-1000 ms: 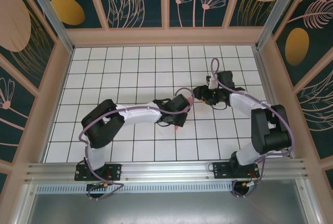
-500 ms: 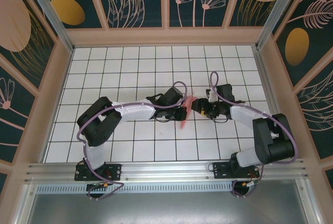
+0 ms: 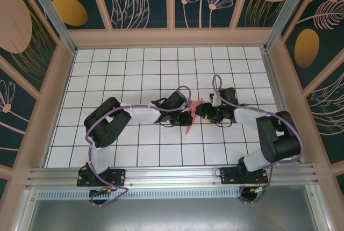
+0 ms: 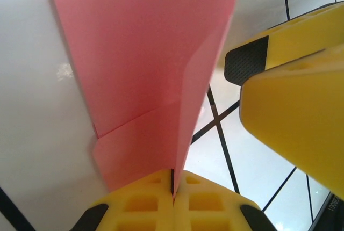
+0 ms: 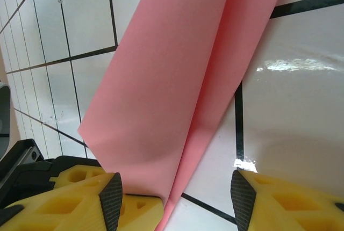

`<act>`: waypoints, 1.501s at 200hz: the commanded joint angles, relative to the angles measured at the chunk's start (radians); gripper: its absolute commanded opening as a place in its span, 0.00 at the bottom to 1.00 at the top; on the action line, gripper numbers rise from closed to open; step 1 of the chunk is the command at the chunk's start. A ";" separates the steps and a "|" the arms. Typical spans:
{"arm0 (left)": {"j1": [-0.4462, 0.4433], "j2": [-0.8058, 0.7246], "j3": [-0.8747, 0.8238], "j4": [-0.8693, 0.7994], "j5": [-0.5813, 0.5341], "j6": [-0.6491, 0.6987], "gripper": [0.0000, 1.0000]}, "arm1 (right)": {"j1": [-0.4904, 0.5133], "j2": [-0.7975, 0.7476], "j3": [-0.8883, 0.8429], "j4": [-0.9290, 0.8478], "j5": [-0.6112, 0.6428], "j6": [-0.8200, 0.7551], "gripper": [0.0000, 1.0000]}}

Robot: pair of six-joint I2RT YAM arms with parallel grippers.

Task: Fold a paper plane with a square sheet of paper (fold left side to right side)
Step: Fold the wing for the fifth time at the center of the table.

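Left pincer (image 4: 173, 181): together, clamped on the pink paper (image 4: 145, 70). The sheet's centre crease runs straight down into the seam between the two yellow fingers.
Right pincer (image 5: 176, 190): apart. The paper passes through the gap, close against the finger on the left of the right wrist view and well apart from the other finger.
Paper place: between the two pincers, over the bench (image 3: 134, 150) just right of its middle. It is slim and pointed, with the tip toward the near side. Whether the tip touches the tiles cannot be told.
Paper edges: the left wrist view gives one long straight edge on the left and a short flap edge crossing low on a slant. The right wrist view gives a sharp corner jutting left and a long fold running up the sheet.
Pincer spacing: in the left wrist view the right pincer's black pad (image 4: 246, 59) sits just beside the paper's right edge, with a thin strip of tile between them.
Open room: in the top view, bare tiles run far, left and right of the pincers to the wooden rim (image 3: 172, 38). On the near side they run to the metal rail (image 3: 172, 176).
Arms: both reach inward from the near edge, their elbows spread toward the left and right sides.
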 commanded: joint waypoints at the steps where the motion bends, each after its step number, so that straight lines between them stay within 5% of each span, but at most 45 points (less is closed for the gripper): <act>1: 0.011 0.032 -0.019 0.065 0.051 -0.038 0.00 | 0.010 0.022 0.010 0.029 0.006 0.026 0.58; 201: 0.076 0.029 -0.122 0.290 0.150 -0.186 0.00 | 0.059 0.226 0.152 0.069 0.019 0.050 0.45; 300: 0.079 -0.067 -0.148 0.248 0.129 -0.164 0.30 | 0.064 0.283 0.181 0.023 0.048 0.033 0.42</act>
